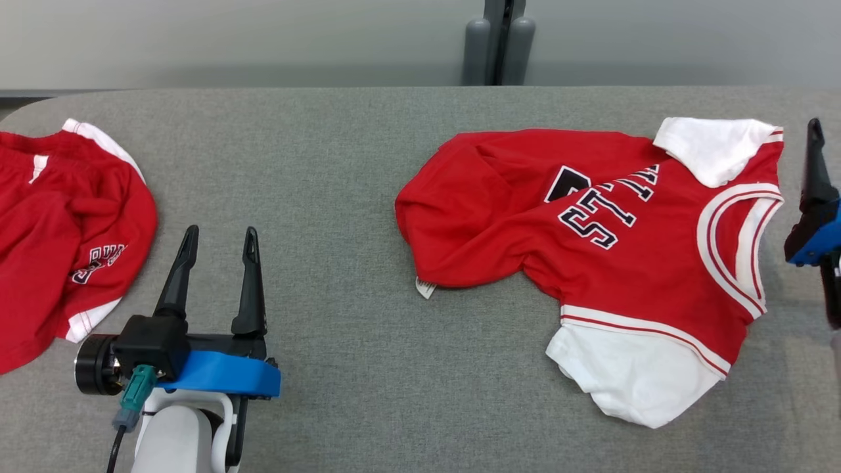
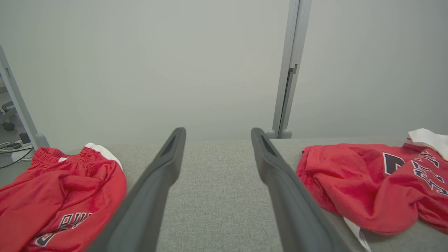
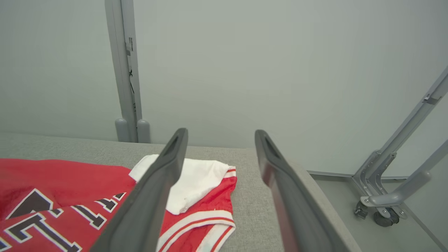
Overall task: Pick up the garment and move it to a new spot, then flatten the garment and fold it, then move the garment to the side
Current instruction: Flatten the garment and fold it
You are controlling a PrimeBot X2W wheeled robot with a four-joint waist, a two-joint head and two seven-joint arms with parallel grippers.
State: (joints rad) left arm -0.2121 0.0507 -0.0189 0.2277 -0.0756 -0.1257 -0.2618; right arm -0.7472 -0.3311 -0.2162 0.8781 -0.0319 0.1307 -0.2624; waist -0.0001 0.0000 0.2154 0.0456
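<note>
Your jersey [image 1: 611,223] sits on the right half of the table [image 1: 341,263], still rumpled, with its bottom part flopped over itself and the lettering creased. I'd guess the move to a new spot is done, but flattening, folding and shifting it aside are all left. Your left end effector [image 1: 221,231] and right end effector [image 3: 220,134] are both spread wide, holding nothing. The red shorts [image 1: 59,223] lie far left.
</note>
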